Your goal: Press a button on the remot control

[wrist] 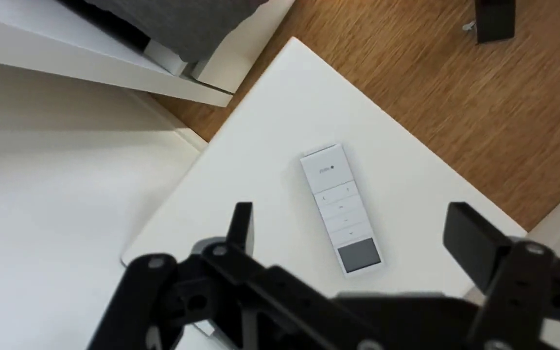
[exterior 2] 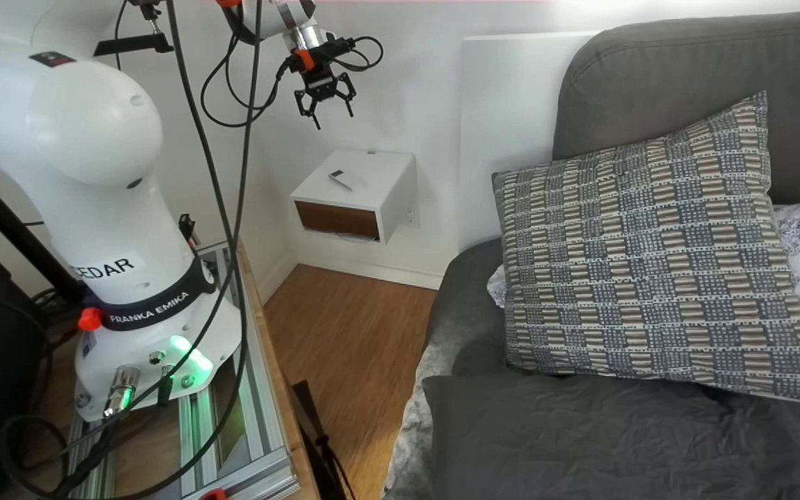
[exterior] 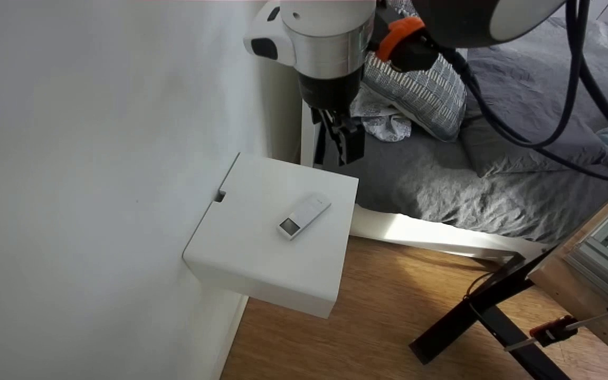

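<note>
The remote control (wrist: 341, 206) is a slim white bar with a dark screen at one end and several pale buttons marked with small symbols. It lies flat, buttons up, on top of a white wall-mounted box (wrist: 280, 121). The remote (exterior: 305, 215) and the box (exterior: 240, 237) also show in both exterior views (exterior 2: 342, 180). My black gripper (exterior 2: 335, 120) is open, empty and pointing down, well above the box. In the wrist view its two fingers (wrist: 349, 218) are spread wide, with the remote in view between them, below and apart from them.
A white wall (exterior: 98, 184) stands right behind the box. A bed with grey bedding (exterior: 425, 184) and a patterned pillow (exterior 2: 650, 257) stands beside it. Black cables (exterior: 568, 126) hang from the arm. The robot's metal-framed base table (exterior 2: 268, 417) is nearby. Wooden floor (exterior: 378, 295) shows below.
</note>
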